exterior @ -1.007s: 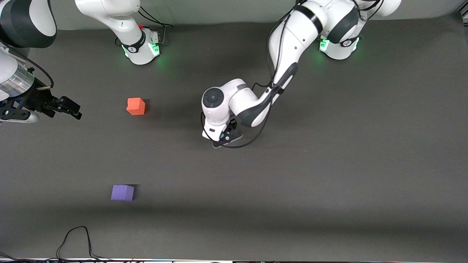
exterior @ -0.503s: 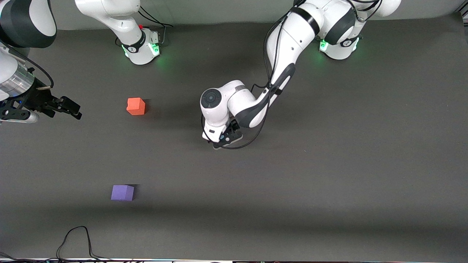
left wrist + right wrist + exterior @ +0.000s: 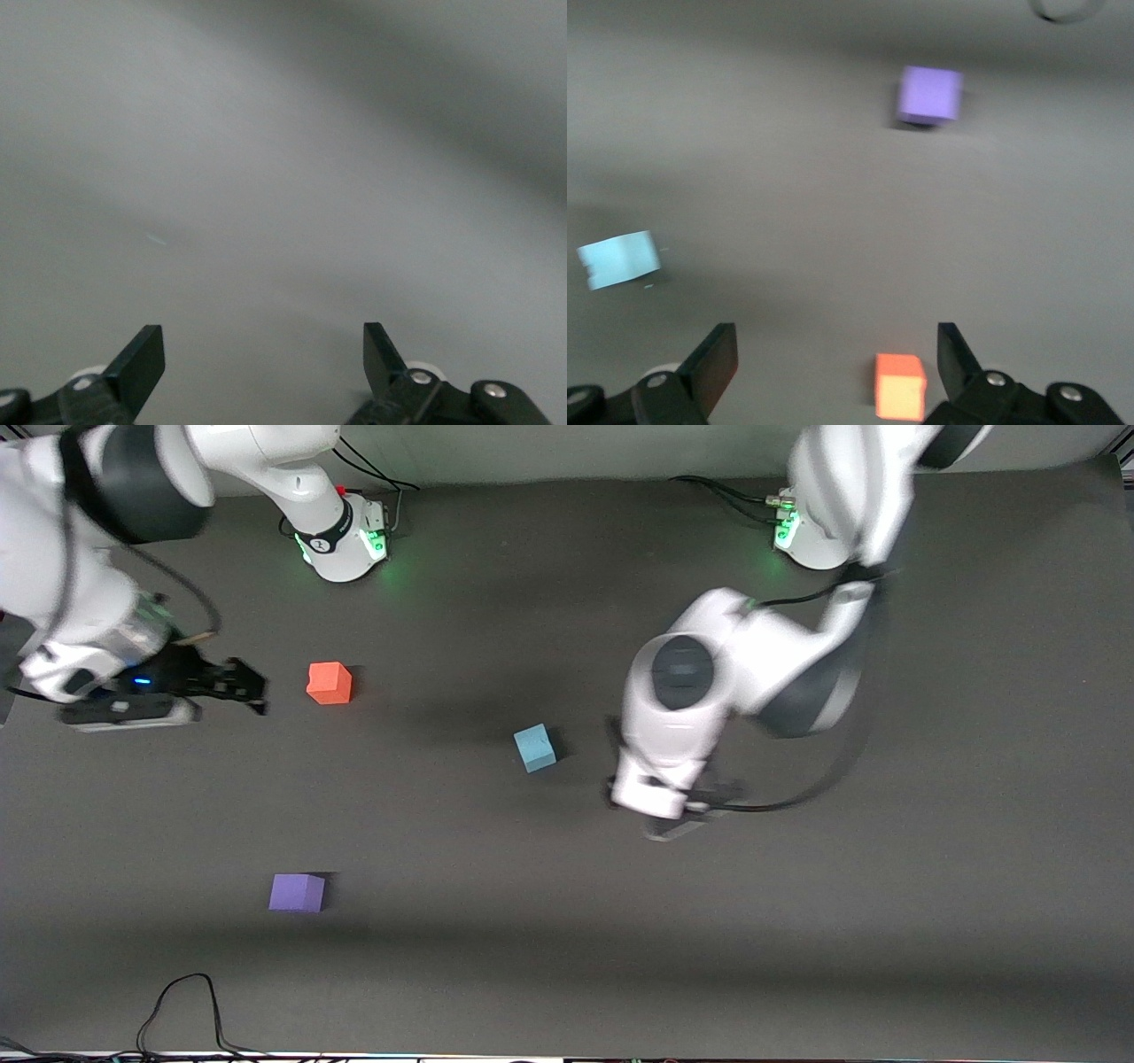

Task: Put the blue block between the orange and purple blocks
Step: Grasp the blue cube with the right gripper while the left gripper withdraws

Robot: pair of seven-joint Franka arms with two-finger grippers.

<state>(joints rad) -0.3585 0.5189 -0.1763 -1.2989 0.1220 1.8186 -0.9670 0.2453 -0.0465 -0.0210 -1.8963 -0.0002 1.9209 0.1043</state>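
Note:
The blue block (image 3: 535, 747) sits alone on the table's middle. It also shows in the right wrist view (image 3: 619, 259). The orange block (image 3: 330, 683) lies toward the right arm's end, with the purple block (image 3: 297, 892) nearer the front camera. My left gripper (image 3: 684, 815) is open and empty over bare table beside the blue block, and its wrist view (image 3: 264, 354) shows only mat. My right gripper (image 3: 241, 685) is open and empty beside the orange block; its wrist view (image 3: 837, 359) shows the orange block (image 3: 901, 386) by its jaws and the purple block (image 3: 929, 95) farther off.
The table is a dark grey mat (image 3: 797, 921). A black cable (image 3: 186, 1001) loops at the front edge toward the right arm's end. The arm bases (image 3: 345, 540) stand along the edge farthest from the camera.
My left gripper has let go of the blue block, risen and swung toward the left arm's end, uncovering the block. My right gripper has moved toward the orange block.

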